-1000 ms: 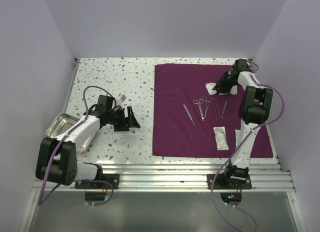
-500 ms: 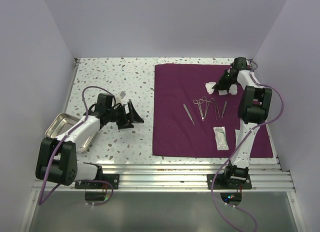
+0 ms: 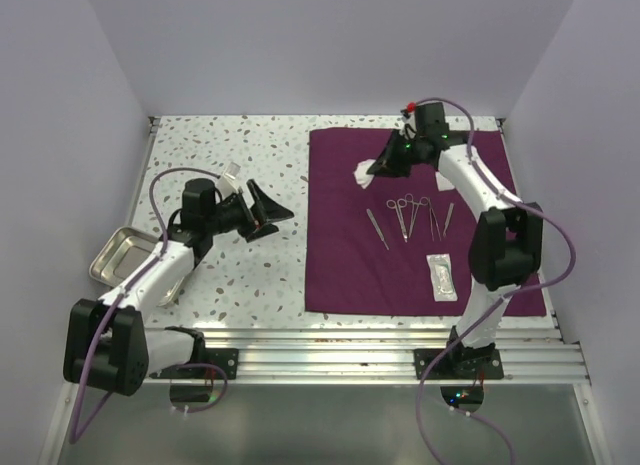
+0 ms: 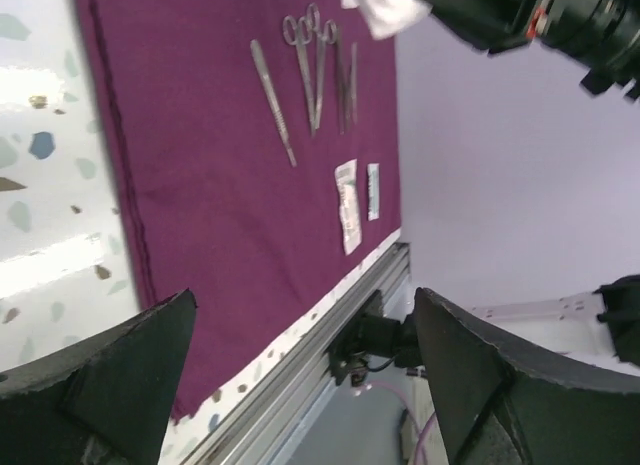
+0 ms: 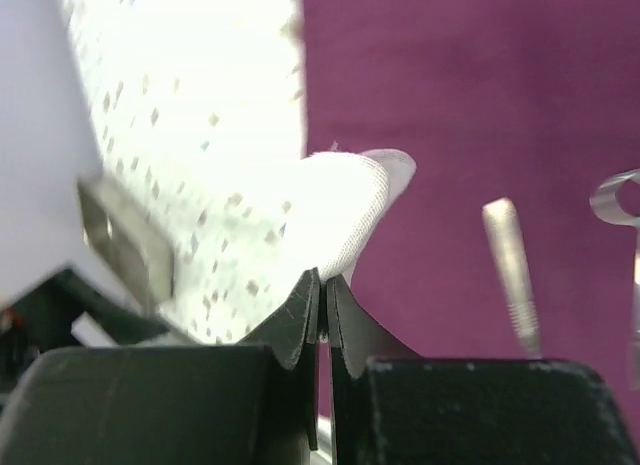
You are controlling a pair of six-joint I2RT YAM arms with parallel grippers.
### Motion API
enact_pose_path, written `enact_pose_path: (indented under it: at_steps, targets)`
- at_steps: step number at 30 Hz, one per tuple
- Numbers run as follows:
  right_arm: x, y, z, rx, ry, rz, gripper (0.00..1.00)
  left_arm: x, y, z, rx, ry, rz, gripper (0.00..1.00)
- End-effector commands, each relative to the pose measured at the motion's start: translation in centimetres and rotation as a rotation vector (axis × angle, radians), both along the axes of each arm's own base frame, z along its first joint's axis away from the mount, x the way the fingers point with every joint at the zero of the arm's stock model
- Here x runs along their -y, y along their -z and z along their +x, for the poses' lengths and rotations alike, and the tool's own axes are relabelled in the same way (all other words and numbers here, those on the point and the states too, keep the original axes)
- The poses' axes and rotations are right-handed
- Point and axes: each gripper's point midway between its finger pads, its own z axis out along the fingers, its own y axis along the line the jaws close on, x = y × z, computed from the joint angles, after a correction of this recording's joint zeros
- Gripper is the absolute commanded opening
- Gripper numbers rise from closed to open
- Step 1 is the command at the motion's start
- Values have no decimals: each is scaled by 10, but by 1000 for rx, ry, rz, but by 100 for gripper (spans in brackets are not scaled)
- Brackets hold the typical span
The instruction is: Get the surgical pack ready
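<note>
The surgical pack is a large maroon cloth (image 3: 340, 255) spread flat over the table's right half. On it lie steel scissors and forceps (image 3: 405, 215) and a white packet (image 3: 441, 277). My right gripper (image 3: 382, 166) hangs over the cloth's back left part, shut on a white gauze pad (image 3: 364, 172) that droops from its tips. In the right wrist view the gauze (image 5: 350, 200) is pinched between the closed jaws (image 5: 322, 280). My left gripper (image 3: 266, 209) stands open and empty above the speckled table, just left of the cloth. Its wrist view looks across the cloth (image 4: 200, 185).
A steel tray (image 3: 115, 253) sits at the table's left edge, beside the left arm. Tweezers (image 3: 377, 228) lie right of the scissors. The aluminium rail (image 3: 330, 350) runs along the near edge. Walls close in the back and both sides.
My right gripper closed on the gauze pad and carried it left from the cloth's back right. My left gripper rose, moved toward the cloth and opened a little wider.
</note>
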Motion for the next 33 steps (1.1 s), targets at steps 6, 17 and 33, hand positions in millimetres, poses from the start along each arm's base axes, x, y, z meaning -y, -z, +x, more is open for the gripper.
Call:
enact_pose_path:
  at_steps: [6,17,33]
  targets:
    - [-97,-84,-105,90,-243,215,0,19,-59,-18,56,-69,-259,99]
    - [-141,-124,-184,98,-356,391,0,46,-88,-38,-68,-121,-485,100]
    - [-159,-130,-228,73,-413,448,0,64,-92,-43,-135,-120,-539,97]
